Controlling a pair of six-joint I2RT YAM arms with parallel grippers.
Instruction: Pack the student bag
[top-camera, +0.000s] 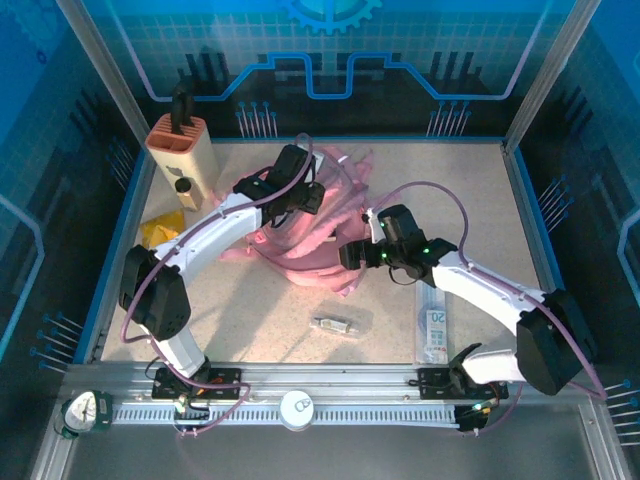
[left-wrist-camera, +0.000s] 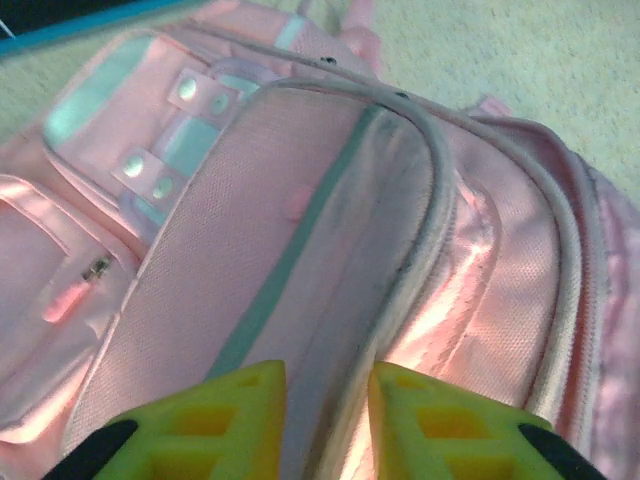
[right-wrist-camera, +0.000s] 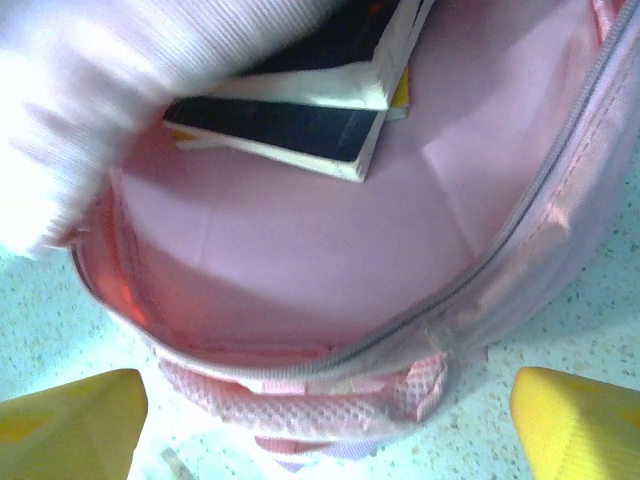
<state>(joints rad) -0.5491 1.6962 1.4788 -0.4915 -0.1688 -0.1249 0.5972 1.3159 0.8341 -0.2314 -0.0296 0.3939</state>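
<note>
I am packing the student bag (top-camera: 310, 240), which is lying open mid-table between my two arms.

Looking into its main compartment (right-wrist-camera: 300, 250), I am seeing two dark-covered books (right-wrist-camera: 300, 110) lying stacked at the far end, so I judge the packing partly done; the zip is undone and the pink lining nearer me is bare. I am holding my right pincer (right-wrist-camera: 328, 420) spread wide over the bag's mouth, gripping nothing. My left pincer (left-wrist-camera: 325, 385) is standing narrow at the bag's front flap (left-wrist-camera: 330, 230), whose piped rim is running down between the fingers; I cannot tell whether they are pinching it. Outside, a small clear packet (top-camera: 335, 323) and a long flat pack (top-camera: 432, 330) are lying near my right arm, and a yellow packet (top-camera: 158, 232) and a beige holder (top-camera: 180, 150) are sitting at the left. These may need loading.
</note>
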